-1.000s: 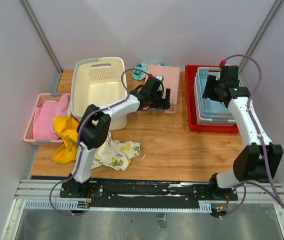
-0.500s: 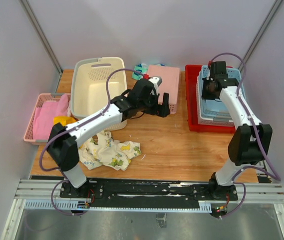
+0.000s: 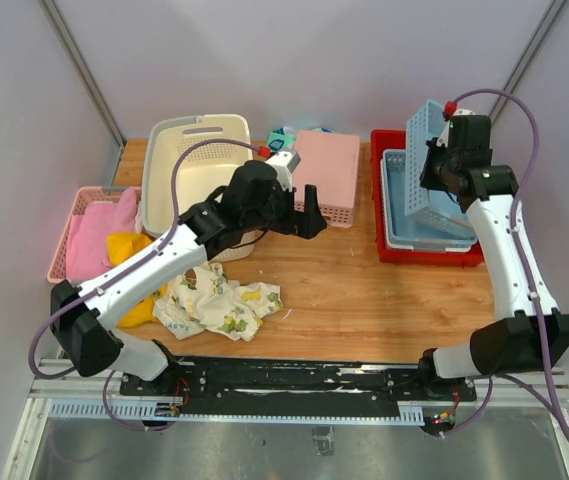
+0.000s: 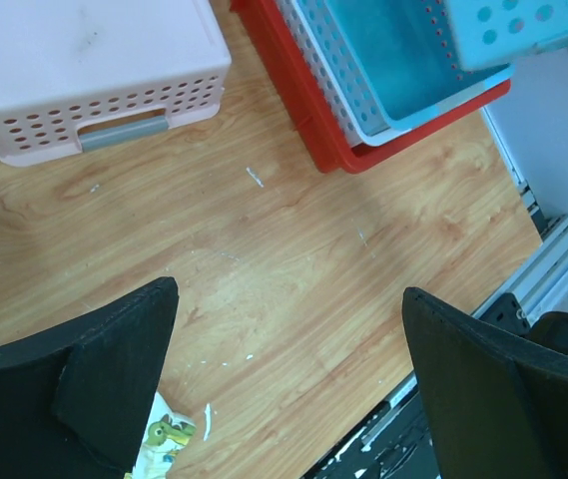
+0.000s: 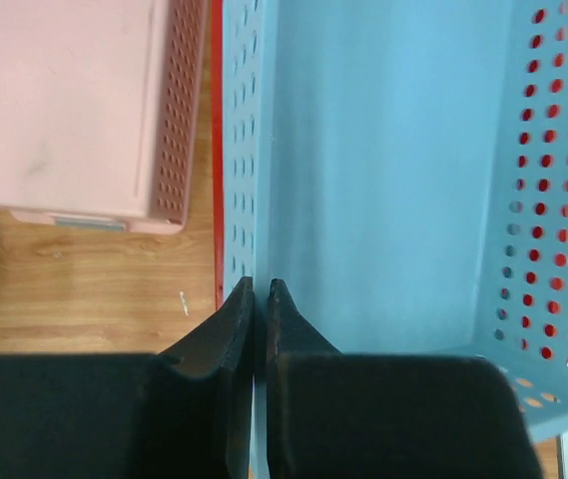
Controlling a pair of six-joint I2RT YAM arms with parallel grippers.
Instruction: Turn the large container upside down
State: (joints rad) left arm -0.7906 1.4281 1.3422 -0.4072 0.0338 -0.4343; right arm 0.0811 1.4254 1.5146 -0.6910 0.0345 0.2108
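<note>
The large container [image 3: 192, 170], a deep cream tub, stands upright with its opening up at the back left; its edge shows at the left of the left wrist view. My left gripper [image 3: 309, 212] [image 4: 288, 291] hangs open over bare wood just right of the tub, with nothing between its fingers. My right gripper [image 3: 436, 165] [image 5: 259, 286] is shut on the side wall of a light blue lattice basket [image 3: 426, 150] [image 5: 393, 170]. That basket is tipped up on edge above the red tray [image 3: 424, 257], far from the tub.
Another blue basket [image 3: 409, 215] [image 4: 393, 60] lies in the red tray [image 4: 303, 110]. An upturned pink basket [image 3: 324, 175] [image 4: 84, 70] [image 5: 64, 100] sits mid-back. A pink basket of cloth [image 3: 76, 235], a yellow cloth [image 3: 129, 255] and a patterned cloth [image 3: 219, 300] lie left and front.
My right gripper has closed on the blue basket's wall and raised it onto its edge. The left arm has risen and its gripper has drifted slightly left and nearer.
</note>
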